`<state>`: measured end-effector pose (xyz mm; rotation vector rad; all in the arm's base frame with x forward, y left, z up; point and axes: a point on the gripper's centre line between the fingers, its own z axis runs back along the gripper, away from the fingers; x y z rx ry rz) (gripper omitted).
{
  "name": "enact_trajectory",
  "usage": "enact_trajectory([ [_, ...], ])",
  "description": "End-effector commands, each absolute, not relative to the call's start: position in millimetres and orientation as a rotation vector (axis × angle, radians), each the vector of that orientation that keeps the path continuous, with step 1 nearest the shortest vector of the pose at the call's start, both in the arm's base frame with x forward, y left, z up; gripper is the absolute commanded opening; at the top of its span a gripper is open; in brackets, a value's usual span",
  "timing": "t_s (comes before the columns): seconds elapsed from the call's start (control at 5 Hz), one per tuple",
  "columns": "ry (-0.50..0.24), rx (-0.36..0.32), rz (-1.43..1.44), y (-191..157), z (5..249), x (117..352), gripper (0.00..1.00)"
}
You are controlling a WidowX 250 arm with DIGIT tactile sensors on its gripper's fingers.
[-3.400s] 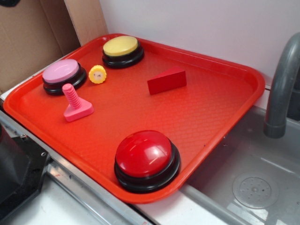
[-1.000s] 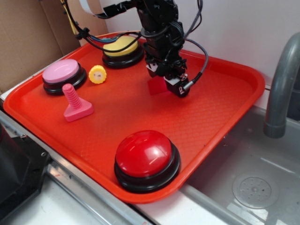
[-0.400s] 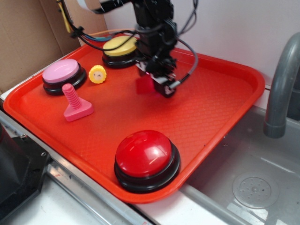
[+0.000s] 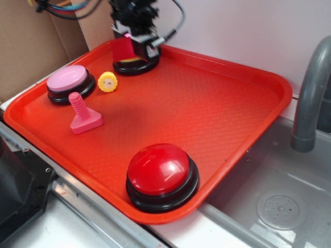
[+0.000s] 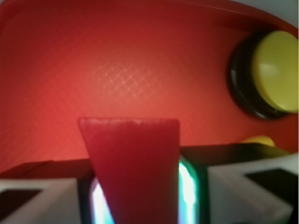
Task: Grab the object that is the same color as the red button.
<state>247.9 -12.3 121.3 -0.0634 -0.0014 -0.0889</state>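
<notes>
A: What is sitting nearest to the camera in the exterior view?

B: The red button (image 4: 162, 174) is sitting at the near edge of the red tray (image 4: 243, 108). I am taking this button as the landmark. To its right, outside the tray, a grey sink (image 4: 279, 201) is lying, and a grey faucet (image 4: 310, 98) is rising beside it.

A: And what is lying further in?

B: Behind the red button and to the left, a pink bolt (image 4: 83, 114) is standing with its thread pointing up. Further behind, also to the left, a pink button (image 4: 69, 82) is sitting near the tray's left rim, and a small yellow round piece (image 4: 107, 81) is lying just beside it.

A: Where is the red wedge?

B: The red wedge (image 4: 123, 47) is hanging at the far side of the tray from the red button, above the yellow button (image 4: 135, 64). It is not touching the tray. The gripper (image 4: 130, 44) is clamping it between the two fingers.

A: Is the wrist view showing this too?

B: Yes. There the red wedge (image 5: 132, 170) is standing upright, wide end up, between the fingers (image 5: 37, 198), and the tray floor is appearing well below it. The yellow button (image 5: 268, 74) is showing at the right side. Behind everything, a brown cardboard (image 4: 31, 41) is leaning at the left and a white wall is running across.
</notes>
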Motion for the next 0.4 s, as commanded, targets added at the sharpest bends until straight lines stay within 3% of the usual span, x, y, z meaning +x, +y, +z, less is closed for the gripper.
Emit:
enact_trajectory([
  [0.0,-0.066,-0.069,-0.022,-11.4,161.3,195.5,0.0],
  [0.2,-0.079,-0.027,0.016,-7.6,166.6,195.5,0.0],
])
